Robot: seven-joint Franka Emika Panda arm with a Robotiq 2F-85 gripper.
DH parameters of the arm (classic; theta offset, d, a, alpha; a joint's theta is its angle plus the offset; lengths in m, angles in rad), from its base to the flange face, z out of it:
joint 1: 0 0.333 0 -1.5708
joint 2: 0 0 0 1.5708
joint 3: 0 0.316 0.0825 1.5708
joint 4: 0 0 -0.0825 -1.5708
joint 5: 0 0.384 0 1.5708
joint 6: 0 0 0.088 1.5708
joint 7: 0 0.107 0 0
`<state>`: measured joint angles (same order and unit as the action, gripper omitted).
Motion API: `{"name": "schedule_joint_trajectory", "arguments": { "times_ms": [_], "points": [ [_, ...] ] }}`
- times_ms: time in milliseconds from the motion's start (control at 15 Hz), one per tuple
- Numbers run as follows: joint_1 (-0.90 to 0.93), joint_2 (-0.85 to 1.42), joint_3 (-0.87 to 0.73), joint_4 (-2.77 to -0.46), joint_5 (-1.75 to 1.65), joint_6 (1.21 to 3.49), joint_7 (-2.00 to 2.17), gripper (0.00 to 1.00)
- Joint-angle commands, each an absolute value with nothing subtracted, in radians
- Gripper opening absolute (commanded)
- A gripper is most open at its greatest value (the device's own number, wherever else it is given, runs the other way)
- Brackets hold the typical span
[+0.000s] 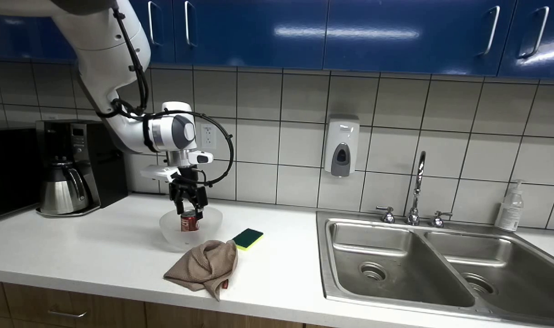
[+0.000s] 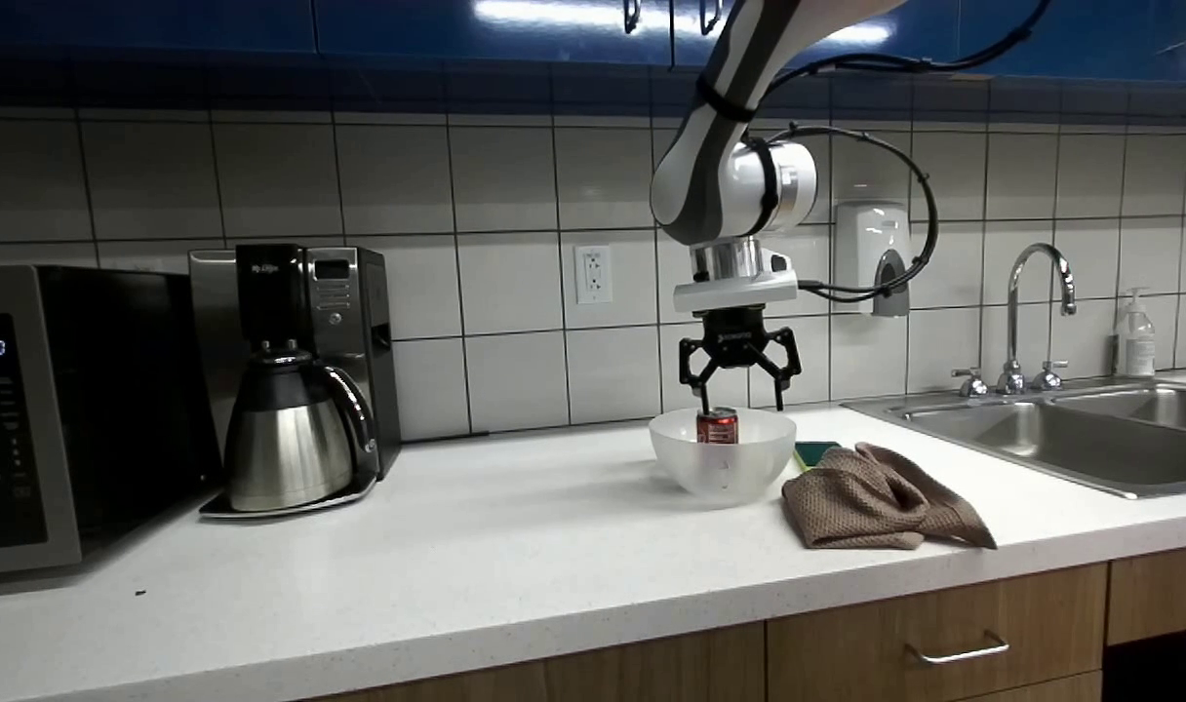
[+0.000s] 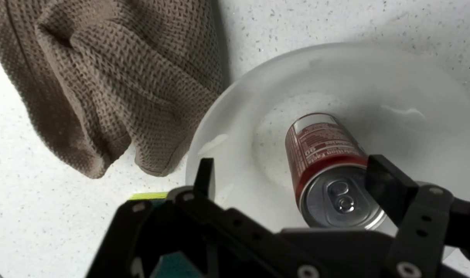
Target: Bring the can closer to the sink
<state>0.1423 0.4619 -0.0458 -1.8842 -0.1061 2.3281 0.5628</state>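
The small red can (image 1: pixel 189 223) stands in a frosted white bowl (image 1: pixel 168 230); both show in the other views, the can (image 2: pixel 718 427) in the bowl (image 2: pixel 720 480). In the wrist view the can (image 3: pixel 323 148) has its silvery top towards my gripper. My gripper (image 2: pixel 742 406) points down over the bowl, open. In the wrist view its fingers (image 3: pixel 295 177) are wide apart. One fingertip overlaps the can's top edge; whether it touches cannot be told. A wide gap separates the can from the opposite finger. The steel double sink (image 1: pixel 323 255) is along the counter, well apart from the bowl; it also shows at right (image 2: pixel 983 451).
A brown cloth (image 1: pixel 206 266) lies beside the bowl, towards the counter's front edge. A green and yellow sponge (image 1: pixel 248 238) lies on the bowl's sink side. A coffee maker with steel carafe (image 2: pixel 291 439) and a microwave (image 2: pixel 66 419) stand on the opposite side. The tiled wall is behind.
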Motion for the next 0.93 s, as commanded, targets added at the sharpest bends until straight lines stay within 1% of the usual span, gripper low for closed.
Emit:
{"name": "schedule_joint_trajectory", "arguments": {
  "times_ms": [0,867],
  "points": [
    [0.154,0.501,-0.064,-1.823,-0.11,2.32,0.565,1.0],
    [0.172,0.568,-0.05,-1.736,-0.075,2.33,0.564,1.0]
  ]
}}
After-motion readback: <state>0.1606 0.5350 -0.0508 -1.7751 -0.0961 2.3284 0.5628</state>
